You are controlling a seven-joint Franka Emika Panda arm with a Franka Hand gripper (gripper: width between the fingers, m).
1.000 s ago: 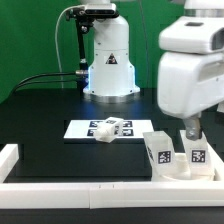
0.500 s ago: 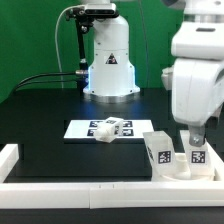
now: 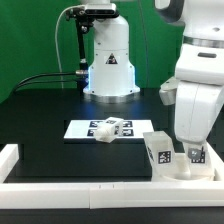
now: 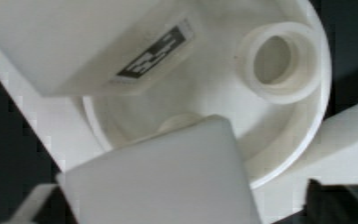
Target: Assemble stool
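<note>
**Hand largely out of sight**

In the exterior view the arm [image 3: 200, 85] runs off the top and right edges, and its bulk covers nearly all of the hand [image 3: 188, 147], so the jaw spacing cannot be told. The tags on the legs [image 3: 157, 150] are too small to read. In the wrist view the seat [image 4: 194, 105] is blurred and cropped.

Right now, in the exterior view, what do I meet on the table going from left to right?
rail corner → lying leg → upright leg → gripper
</note>
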